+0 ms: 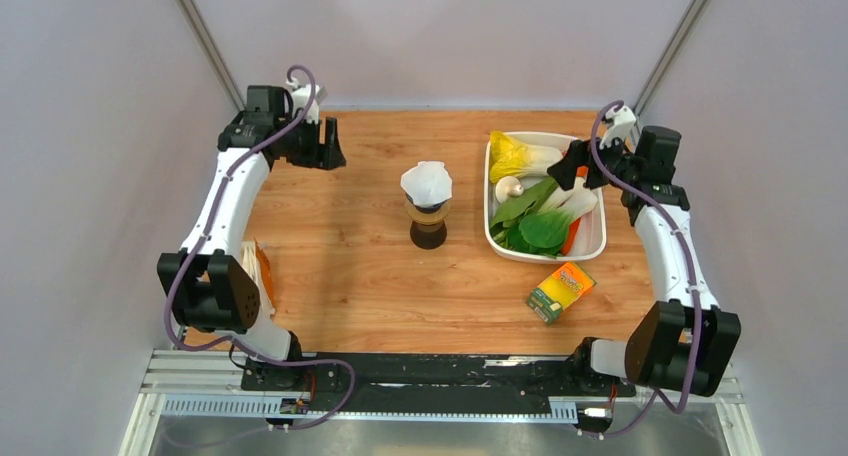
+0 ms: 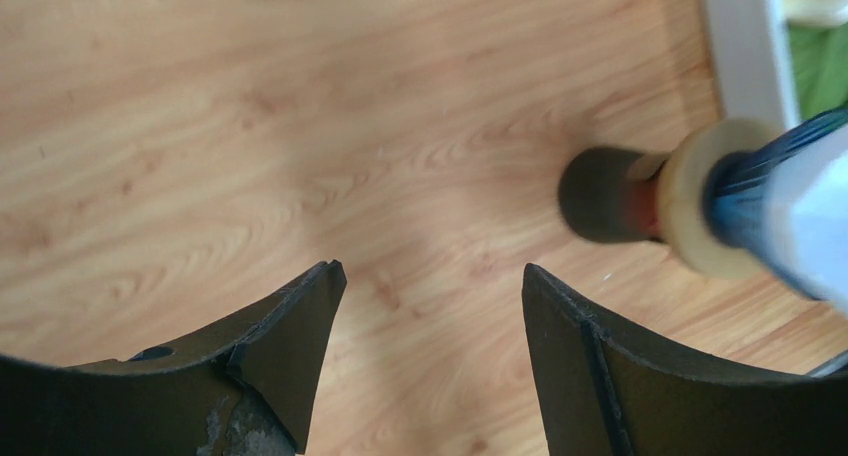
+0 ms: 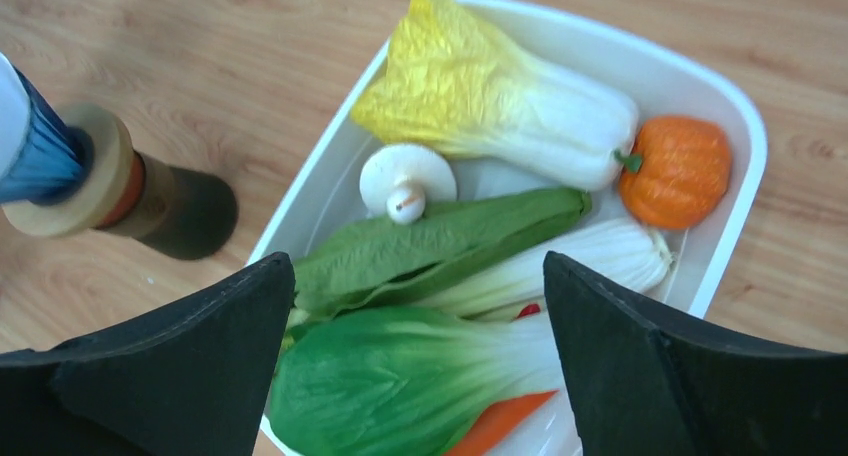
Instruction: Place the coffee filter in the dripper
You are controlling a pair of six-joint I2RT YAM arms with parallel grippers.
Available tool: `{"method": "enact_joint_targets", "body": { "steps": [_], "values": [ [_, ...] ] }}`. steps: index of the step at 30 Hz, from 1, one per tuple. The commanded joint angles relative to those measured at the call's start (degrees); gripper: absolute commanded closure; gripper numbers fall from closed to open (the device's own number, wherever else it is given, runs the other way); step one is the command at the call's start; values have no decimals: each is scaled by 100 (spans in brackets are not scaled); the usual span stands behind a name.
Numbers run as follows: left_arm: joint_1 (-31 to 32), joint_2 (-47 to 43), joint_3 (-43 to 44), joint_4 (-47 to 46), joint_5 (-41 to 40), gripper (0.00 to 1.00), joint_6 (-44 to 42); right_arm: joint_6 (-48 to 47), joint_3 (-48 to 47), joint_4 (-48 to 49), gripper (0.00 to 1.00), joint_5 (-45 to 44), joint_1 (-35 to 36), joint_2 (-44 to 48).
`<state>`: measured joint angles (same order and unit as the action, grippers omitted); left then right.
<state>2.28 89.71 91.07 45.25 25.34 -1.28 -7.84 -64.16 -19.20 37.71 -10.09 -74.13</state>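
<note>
1. The wooden table (image 1: 350,266) carries everything.
2. The left arm (image 1: 225,201) reaches to the far left corner. The left claw (image 1: 322,144) hangs over bare wood, well left of the dripper. In its wrist view the left claw (image 2: 430,276) is spread wide with nothing between its fingers.
3. The right arm (image 1: 670,246) reaches to the far right. The right claw (image 1: 572,166) hangs above the tub. In its wrist view the right claw (image 3: 415,261) is also spread wide and grips nothing.
4. The white tub (image 1: 597,241) sits on the right half of the table. It holds a yellow-leaved cabbage (image 1: 520,158), a mushroom (image 1: 508,187), green leaves (image 1: 540,226) and a small orange pumpkin (image 3: 675,171).
5. The dripper (image 1: 428,224) stands upright near the middle of the table, just left of the tub and apart from it.
6. The coffee filter (image 1: 426,182) sits in the dripper's round mouth, its white paper sticking up above the tan rim. A dark blue part shows where it meets the rim in the wrist views.
7. A yellow and green box (image 1: 561,290) lies on the table just in front of the tub.
</note>
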Motion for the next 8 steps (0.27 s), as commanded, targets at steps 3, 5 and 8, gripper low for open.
{"method": "enact_joint_targets", "body": {
  "steps": [3,5,8],
  "values": [
    [17,-508,-841,-384,-949,23,-63,-315,424,312,0,27,14,368],
    [10,-568,-925,-447,-1034,23,-23,-255,391,348,0,34,7,324],
    [6,-632,-930,-542,-1100,22,51,-137,247,377,0,56,10,245]
  ]
}}
